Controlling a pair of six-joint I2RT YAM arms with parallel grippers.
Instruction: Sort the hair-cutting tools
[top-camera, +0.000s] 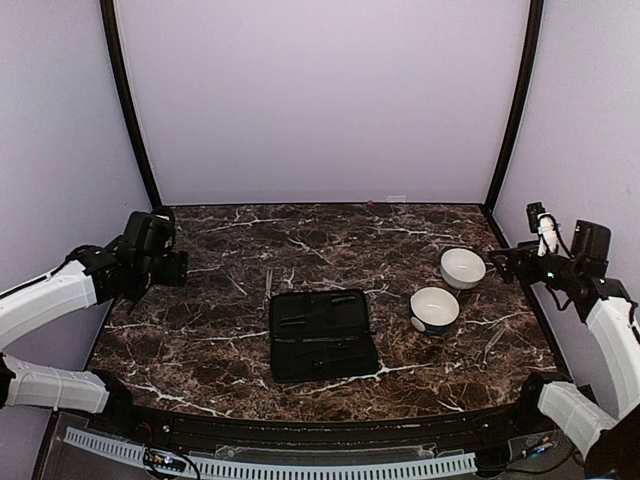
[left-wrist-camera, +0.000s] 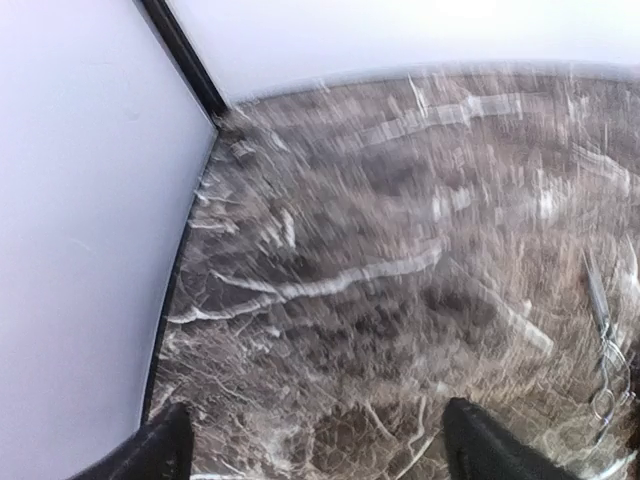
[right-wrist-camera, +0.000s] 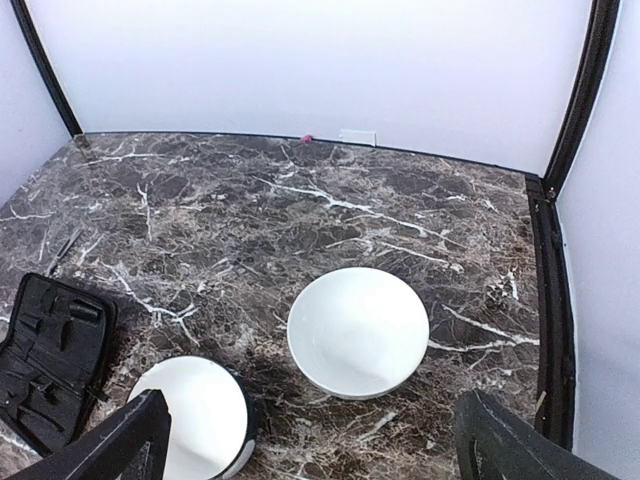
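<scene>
The left end effector (left-wrist-camera: 320, 455) and right end effector (right-wrist-camera: 320, 445) hang spread, holding nothing; scissors (left-wrist-camera: 603, 340) lie just beyond the open case (top-camera: 322, 335), likely awaiting sorting.

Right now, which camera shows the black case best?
The top camera: the whole open black case lies in view, seen from above. The right wrist camera shows only part at its left edge. The left wrist camera misses it.
</scene>
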